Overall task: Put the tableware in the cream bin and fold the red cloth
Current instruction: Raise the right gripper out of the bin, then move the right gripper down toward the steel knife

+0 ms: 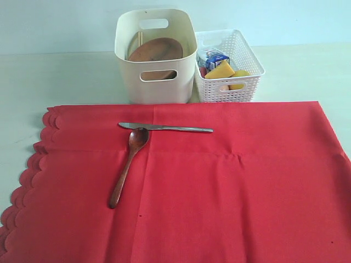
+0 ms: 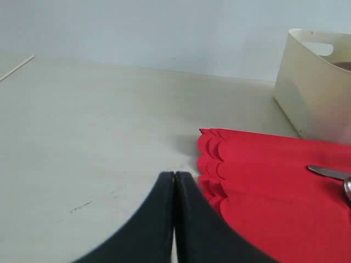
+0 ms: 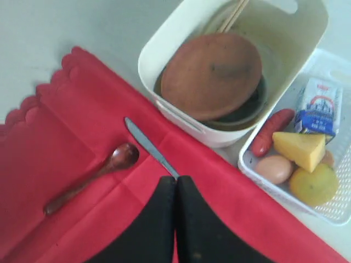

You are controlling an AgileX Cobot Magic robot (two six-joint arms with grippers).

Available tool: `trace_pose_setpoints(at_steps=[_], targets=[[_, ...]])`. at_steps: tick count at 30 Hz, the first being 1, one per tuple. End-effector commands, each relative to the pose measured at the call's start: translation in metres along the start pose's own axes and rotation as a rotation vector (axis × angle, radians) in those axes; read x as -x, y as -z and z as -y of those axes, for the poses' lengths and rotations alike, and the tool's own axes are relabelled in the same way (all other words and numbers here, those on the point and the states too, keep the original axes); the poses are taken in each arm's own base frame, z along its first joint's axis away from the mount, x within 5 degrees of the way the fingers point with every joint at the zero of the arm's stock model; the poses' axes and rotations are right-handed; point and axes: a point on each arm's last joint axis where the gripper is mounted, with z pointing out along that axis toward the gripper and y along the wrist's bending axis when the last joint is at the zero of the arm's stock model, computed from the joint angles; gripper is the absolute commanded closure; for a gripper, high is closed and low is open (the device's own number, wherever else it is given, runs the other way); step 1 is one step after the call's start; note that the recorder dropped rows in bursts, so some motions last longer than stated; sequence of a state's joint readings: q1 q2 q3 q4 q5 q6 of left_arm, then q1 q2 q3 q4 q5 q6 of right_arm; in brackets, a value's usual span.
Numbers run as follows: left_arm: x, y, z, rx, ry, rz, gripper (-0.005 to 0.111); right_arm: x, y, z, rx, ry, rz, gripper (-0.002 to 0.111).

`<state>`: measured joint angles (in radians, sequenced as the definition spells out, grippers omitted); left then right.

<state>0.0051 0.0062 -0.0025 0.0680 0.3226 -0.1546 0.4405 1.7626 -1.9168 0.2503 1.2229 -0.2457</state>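
Note:
The red cloth [image 1: 219, 192] lies spread flat, its scalloped edge on the left. On it rest the slim metal knife [image 1: 164, 127] and the dark wooden spoon [image 1: 127, 164], the spoon's bowl close to the blade. The cream bin [image 1: 156, 82] behind the cloth holds the brown plate [image 1: 156, 50] and the chopsticks [image 3: 233, 15]; what lies under the plate is mostly hidden. My left gripper [image 2: 174, 174] is shut and empty over bare table beside the scallops [image 2: 211, 159]. Also shut and empty, my right gripper [image 3: 176, 178] hangs above the knife [image 3: 148, 145]. Neither gripper shows in the exterior view.
A white lattice basket [image 1: 230, 87] stands against the bin's right side, holding a milk carton [image 3: 318, 107], cheese wedge [image 3: 299, 149], egg [image 3: 274, 169], lemon [image 3: 313, 183] and a red sausage-like piece [image 3: 271, 139]. Pale tabletop [image 1: 66, 76] extends left of the bin.

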Motion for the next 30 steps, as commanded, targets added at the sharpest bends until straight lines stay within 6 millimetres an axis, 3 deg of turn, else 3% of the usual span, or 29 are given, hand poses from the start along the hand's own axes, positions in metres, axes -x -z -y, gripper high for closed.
trace_pose_setpoints(at_steps=[1, 12, 20, 30], targets=[[0.000, 0.000, 0.000, -0.007, 0.002, 0.007, 0.106, -0.020, -0.011, 0.000, -0.002, 0.034, -0.058, 0.108], [0.000, 0.000, 0.000, -0.007, 0.002, 0.007, 0.106, -0.061, -0.076, 0.013, -0.012, 0.077, -0.172, 0.108], [0.000, 0.000, 0.000, -0.007, 0.002, 0.007, 0.106, -0.073, -0.119, 0.022, -0.001, 0.060, -0.280, 0.108], [0.000, 0.000, 0.000, -0.007, 0.002, 0.007, 0.106, -0.081, -0.157, 0.031, 0.004, 0.071, -0.313, 0.108]])
